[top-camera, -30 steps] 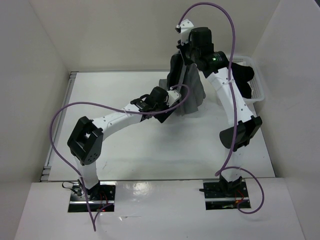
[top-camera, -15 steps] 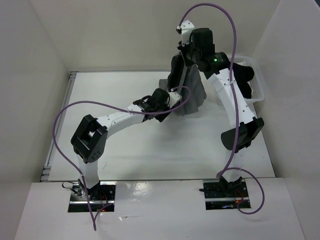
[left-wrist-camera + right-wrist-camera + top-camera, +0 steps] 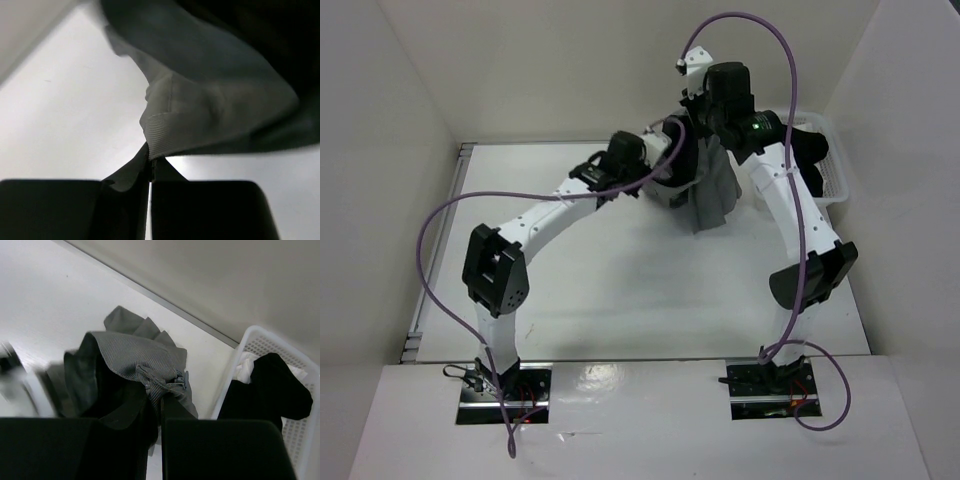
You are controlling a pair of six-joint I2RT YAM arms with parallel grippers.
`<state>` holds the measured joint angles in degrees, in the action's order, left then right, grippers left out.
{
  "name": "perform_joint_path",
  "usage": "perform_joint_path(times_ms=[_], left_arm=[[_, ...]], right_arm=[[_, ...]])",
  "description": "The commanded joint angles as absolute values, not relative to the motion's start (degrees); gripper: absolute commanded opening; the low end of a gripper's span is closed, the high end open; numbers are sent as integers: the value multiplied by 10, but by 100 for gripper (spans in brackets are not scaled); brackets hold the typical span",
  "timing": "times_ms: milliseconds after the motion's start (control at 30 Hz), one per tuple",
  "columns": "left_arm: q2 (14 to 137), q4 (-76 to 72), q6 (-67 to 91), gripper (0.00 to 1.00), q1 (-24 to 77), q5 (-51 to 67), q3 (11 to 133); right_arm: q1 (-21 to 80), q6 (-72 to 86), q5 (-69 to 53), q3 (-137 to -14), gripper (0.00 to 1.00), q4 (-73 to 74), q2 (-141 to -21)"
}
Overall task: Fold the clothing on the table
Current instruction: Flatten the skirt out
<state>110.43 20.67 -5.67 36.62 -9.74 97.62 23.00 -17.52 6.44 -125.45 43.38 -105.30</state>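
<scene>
Your right gripper (image 3: pixel 156 401) has its fingers pinched narrow on the gathered top of the grey skirt (image 3: pixel 712 195). The skirt hangs from it above the far right part of the table (image 3: pixel 620 290), and you cannot tell whether its lower end touches the surface. Your left gripper (image 3: pixel 150 167) has its fingers pressed together on a ribbed fold at the skirt's left side, so both arms hold the cloth up. Just to the right, in the table's far right corner, a white basket (image 3: pixel 272 342) holds a black garment (image 3: pixel 272 387).
</scene>
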Motion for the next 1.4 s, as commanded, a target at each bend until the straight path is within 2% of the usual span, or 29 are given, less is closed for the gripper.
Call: perform_joint_path(times_ms=[0,200,567,600,633,667,700,733,1133,1267,1367], left_arm=[[1069,221,-52,1,302,-94,1057],[1019,269,-72,1,228,-39,1120],[890,307,-102,1,204,1,1062],[874,307,-102,1,204,1,1055],[867,314,-108,1,204,6,1055],[860,314,-108,1,199,6,1055],[848,320,-115,1,199,6,1055],[843,327,-115,1,199,6,1055],[790,343,-126,1,170,23,1005],[790,343,-136,1,170,28,998],[790,343,-147,2,170,28,988]], right_arm=[[232,-193,80,-1231,0,397,-999],[232,-205,80,-1193,0,392,-973],[232,-215,26,-1187,1,415,-928],[232,-215,25,-1187,7,422,-921],[232,-215,25,-1187,24,422,-912],[232,-215,25,-1180,72,427,-912],[232,-215,19,-1179,89,433,-904],[232,-215,18,-1174,99,433,-897],[232,-226,25,-1132,99,432,-864],[232,-226,-38,-1083,99,432,-864],[232,-219,-147,-1022,99,403,-875]])
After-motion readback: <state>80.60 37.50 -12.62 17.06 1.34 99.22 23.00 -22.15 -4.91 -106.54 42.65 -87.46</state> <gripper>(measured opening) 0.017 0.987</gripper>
